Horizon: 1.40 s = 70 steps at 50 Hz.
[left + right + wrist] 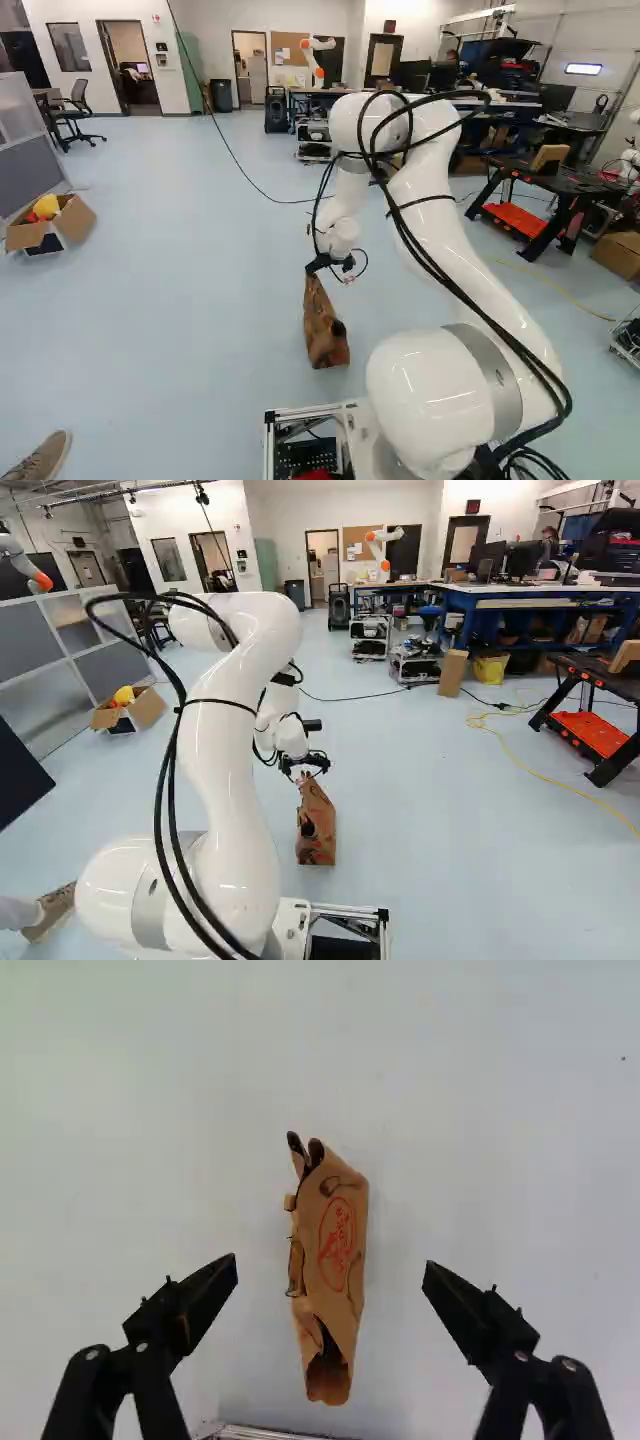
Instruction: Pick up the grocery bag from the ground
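brown paper grocery bag (316, 825), one: creased, marked in red on one face, dark openings and ragged folds along its edge; apparently upright on the pale blue floor (180, 320), just ahead of the base, near the middle of both base views. black pincer (330, 1262), one: fingers spread wide, the bag showing beneath and between them in the wrist view, gap on either side, nothing pinched. white arm (440, 200), one: reaching forward and bent down at the wrist over the bag. open cardboard box (148, 708), one: holding something yellow, well apart, at the left of the right base view. step in hand, by judgement: lining up above the bag before the grip. next move, by judgement: lower straight with the fingers astride the upper paper, then close on it firmly, and lift only once both sides bear. remaining height over the bag's top: cannot be told exactly. condition notes: thin paper, likely to crumple or tear; a descent off centre could topple it.
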Motion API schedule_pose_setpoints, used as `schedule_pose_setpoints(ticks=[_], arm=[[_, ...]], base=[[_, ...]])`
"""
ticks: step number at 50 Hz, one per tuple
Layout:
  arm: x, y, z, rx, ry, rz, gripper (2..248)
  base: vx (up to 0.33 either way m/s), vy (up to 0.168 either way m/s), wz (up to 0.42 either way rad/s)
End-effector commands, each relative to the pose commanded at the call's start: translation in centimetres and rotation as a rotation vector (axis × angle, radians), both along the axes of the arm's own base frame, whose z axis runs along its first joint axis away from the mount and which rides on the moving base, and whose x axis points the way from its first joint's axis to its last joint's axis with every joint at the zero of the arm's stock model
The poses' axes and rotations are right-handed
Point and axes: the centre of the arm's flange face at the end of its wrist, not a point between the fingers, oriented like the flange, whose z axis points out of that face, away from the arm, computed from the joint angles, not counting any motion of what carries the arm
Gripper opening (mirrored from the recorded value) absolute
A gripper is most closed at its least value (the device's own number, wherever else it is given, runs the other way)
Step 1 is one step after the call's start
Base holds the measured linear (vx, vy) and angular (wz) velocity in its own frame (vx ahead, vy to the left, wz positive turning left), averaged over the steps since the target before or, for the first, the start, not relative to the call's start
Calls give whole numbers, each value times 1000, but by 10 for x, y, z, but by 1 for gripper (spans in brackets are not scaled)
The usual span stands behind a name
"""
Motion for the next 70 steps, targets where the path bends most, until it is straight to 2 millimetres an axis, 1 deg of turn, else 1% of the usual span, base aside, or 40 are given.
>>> schedule_pose_setpoints(ticks=[43,70], arm=[[14,14,-118,-4,78,23,247],[18,15,-193,-6,105,25,247]], base=[[0,0,0],[0,0,0]])
